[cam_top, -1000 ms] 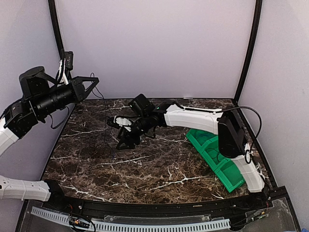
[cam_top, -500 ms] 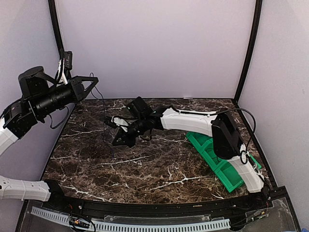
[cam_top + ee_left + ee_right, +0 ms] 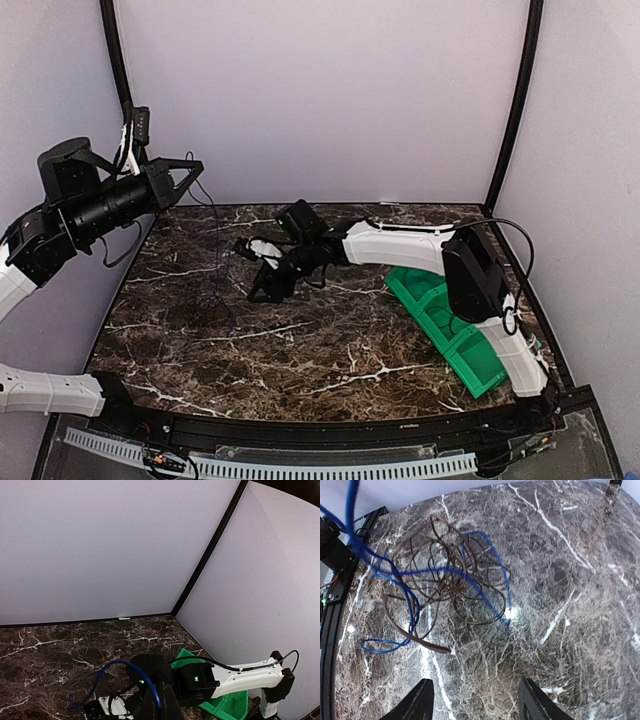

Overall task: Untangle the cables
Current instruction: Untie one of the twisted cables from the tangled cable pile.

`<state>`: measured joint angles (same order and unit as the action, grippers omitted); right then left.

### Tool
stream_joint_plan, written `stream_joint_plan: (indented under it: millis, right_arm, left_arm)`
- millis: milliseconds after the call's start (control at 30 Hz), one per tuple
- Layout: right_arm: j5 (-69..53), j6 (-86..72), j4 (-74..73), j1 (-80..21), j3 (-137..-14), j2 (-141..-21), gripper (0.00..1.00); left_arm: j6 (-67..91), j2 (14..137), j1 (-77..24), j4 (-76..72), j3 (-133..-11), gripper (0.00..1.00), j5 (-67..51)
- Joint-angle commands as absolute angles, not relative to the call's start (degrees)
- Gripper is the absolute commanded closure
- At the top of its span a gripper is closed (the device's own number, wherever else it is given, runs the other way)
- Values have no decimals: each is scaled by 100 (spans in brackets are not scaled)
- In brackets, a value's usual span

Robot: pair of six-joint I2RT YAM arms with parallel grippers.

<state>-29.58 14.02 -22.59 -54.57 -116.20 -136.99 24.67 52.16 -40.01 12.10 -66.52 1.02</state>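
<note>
cables [image 3: 445,575] tangle on marble table [image 3: 330,350], right claw [image 3: 475,685] apart, left claw [image 3: 190,180] seemingly clamped on blue cable [image 3: 351,502].

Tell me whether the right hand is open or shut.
Open: the right hand shows both fingers apart above the table, nothing between them.

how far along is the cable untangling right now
Nothing looks finished: the blue cable and the brown cables are one knot on the table. In hand: the left gripper holds the blue cable's end raised; the right gripper hangs open near the knot. Left: pulling every cable free.
</note>
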Motion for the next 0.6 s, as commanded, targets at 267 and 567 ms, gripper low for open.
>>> stream_joint_plan:
  millis: [267, 567]
  right_arm:
    - [-4800, 1166, -2234, -5440, -13029, -14400, 46]
    - [-4966, 1168, -2233, -5440, -12791, -14532, 88]
  left_arm:
    - [2553, 5198, -3989, 1156, -6889, 100, 4]
    - [2448, 5207, -3990, 1258, -7016, 100, 99]
